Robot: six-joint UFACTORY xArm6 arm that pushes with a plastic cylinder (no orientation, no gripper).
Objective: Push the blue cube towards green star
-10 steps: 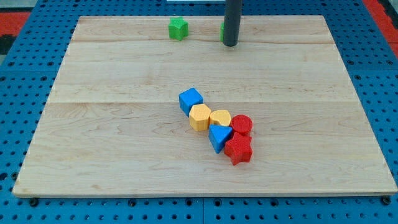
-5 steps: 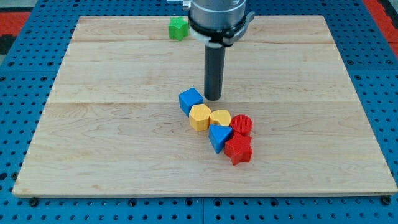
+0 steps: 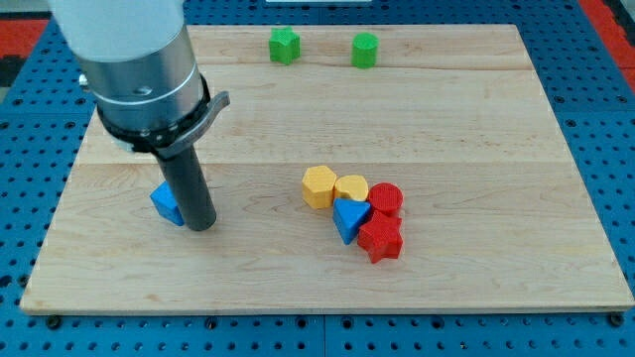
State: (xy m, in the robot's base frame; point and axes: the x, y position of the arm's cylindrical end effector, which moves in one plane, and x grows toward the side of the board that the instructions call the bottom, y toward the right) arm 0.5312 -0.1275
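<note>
You've got no claw here, just my tip (image 3: 201,226) touching the blue cube (image 3: 166,204) at its 4 o'clock, low left on the desk (image 3: 476,119), so pushing risks driving it off the edge, away from the green star (image 3: 284,45); rod hides the cube's right half.

Tip: my tip (image 3: 201,226) touches the blue cube (image 3: 166,203) on its right side.
Green star: (image 3: 284,45) at the table (image 3: 476,129) top, well apart.
</note>
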